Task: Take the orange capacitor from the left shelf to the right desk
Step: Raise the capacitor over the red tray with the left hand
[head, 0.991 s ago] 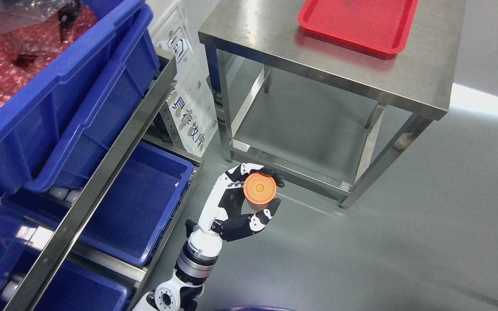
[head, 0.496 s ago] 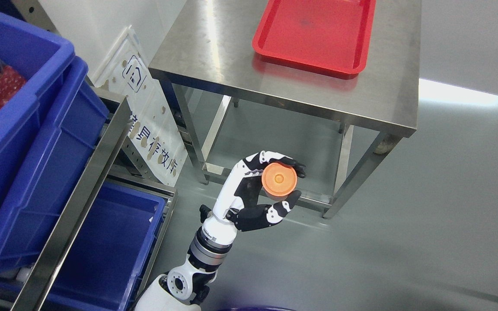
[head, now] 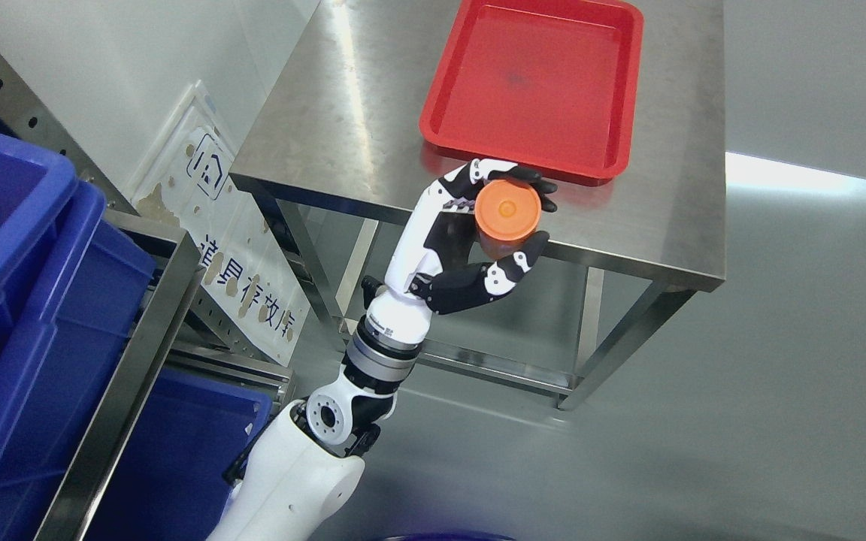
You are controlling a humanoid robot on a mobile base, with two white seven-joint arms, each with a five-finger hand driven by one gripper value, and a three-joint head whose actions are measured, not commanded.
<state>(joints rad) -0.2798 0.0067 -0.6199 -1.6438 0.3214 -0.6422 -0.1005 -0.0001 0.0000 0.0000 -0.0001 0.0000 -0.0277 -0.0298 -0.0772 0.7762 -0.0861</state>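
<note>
Left hand (head: 478, 225), white shell with black finger segments, is closed around the orange cylindrical capacitor (head: 507, 213): the fingers (head: 523, 177) wrap over its far side and the thumb (head: 512, 267) presses from the near side, with the flat round end face turned up toward the head camera. Capacitor sits upright in the grasp, held in the air and not resting on anything. Directly beyond the fingertips lies the near rim of the red plastic tray (head: 433, 131), which rests on the brushed stainless steel desk (head: 328, 128); seen from above, hand and capacitor overlap the desk's near edge strip, though height above the surface cannot be judged. Behind the wrist and to its left stand the blue plastic bins (head: 19, 315) on the steel shelf frame (head: 132, 346), well apart from the hand. Right hand not in view. Step in hand: transport phase, source shelf cleared, capacitor nearing the destination. Next move, by my judgement: carry forward slightly, lower until the base meets tray or desktop, then release by spreading fingers without tipping the cylinder. Risk: rolling if set down tilted.
</note>
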